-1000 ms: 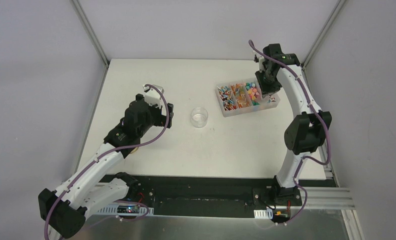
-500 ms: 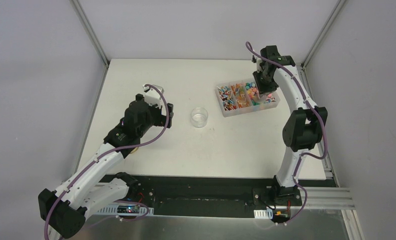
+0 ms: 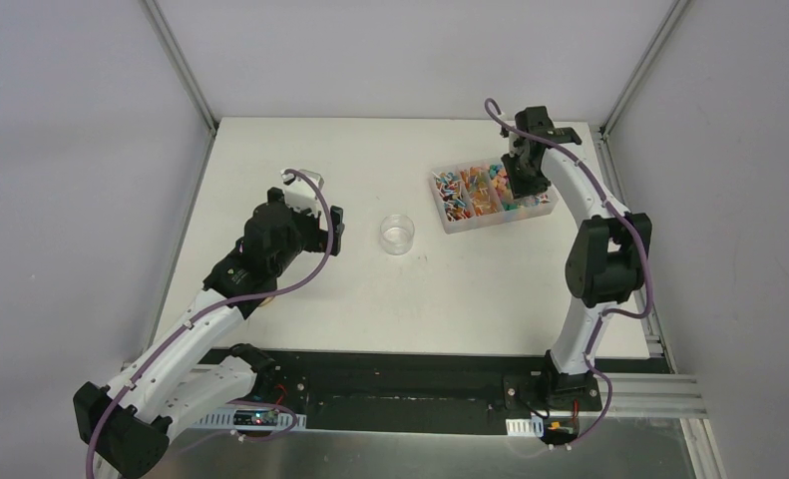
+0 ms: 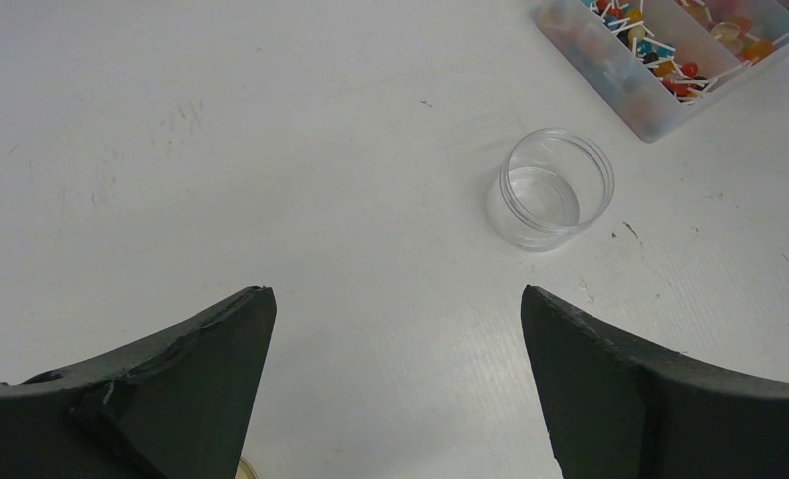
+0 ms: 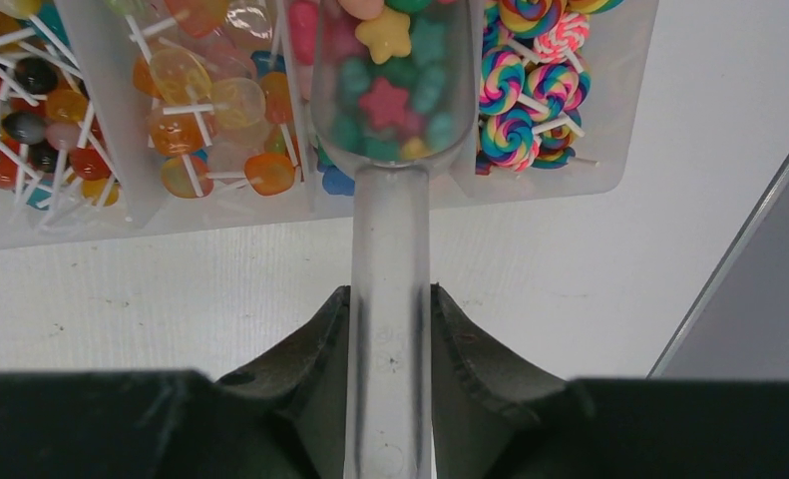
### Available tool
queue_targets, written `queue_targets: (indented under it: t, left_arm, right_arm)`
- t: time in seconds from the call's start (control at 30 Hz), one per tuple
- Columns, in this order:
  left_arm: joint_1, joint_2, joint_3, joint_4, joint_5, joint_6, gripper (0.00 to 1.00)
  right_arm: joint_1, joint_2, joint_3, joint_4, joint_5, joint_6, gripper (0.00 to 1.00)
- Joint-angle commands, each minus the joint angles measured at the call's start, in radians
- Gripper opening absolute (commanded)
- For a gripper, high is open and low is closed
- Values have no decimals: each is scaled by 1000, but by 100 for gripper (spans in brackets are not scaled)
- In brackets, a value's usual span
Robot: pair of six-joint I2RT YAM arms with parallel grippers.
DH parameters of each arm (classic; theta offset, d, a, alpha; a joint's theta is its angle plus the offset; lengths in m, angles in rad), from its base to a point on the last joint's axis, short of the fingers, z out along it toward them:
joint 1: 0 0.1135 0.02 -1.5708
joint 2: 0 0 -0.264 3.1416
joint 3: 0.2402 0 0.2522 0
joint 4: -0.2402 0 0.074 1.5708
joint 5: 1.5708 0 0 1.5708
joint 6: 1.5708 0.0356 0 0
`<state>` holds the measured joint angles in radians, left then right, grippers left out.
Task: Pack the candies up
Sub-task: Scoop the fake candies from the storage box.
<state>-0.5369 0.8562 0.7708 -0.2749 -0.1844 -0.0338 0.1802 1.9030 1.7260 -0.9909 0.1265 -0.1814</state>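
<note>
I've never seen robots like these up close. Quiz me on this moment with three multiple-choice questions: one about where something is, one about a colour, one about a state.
1. The bowl of the scoop lies: A. in the candy tray; B. beside the tray; C. high above it.
2. The robot's cables are: A. yellow; B. purple; C. green.
3. The clear jar is: A. lidded; B. full; C. empty.
Answers: 1 A, the bowl sits among the candies; 2 B, they show purple from above; 3 C, its bare bottom shows through the open mouth.
</note>
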Motion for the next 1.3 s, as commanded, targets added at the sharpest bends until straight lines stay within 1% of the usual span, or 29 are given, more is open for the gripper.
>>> queue_targets:
  t: [0.0,0.33,0.67,0.83,1.03,1.27]
  left_arm:
    - [-3,-20,-5,44,-24,17,96]
    - [-3,-30,-7,43,-27,17,96]
    - [-3,-37,-9,43,-23,15,96]
    - [-2,-40,-11,44,-26,15,96]
    - [-3,-45,-14,45,-26,14,96]
    - [-3,-49,-13,43,-21,12,96]
  right_arm:
    - [7,-55,-81,71,-21,14,0]
    - [1,-120,-200,178,-20,15,0]
    - [-26,-225,-389,346,-53,45,0]
    - [-47,-264,-476,433,-114,64,0]
    - [-93,-325,-610,555,-234,108,0]
    - [-105,-419,-728,682,-268,99,0]
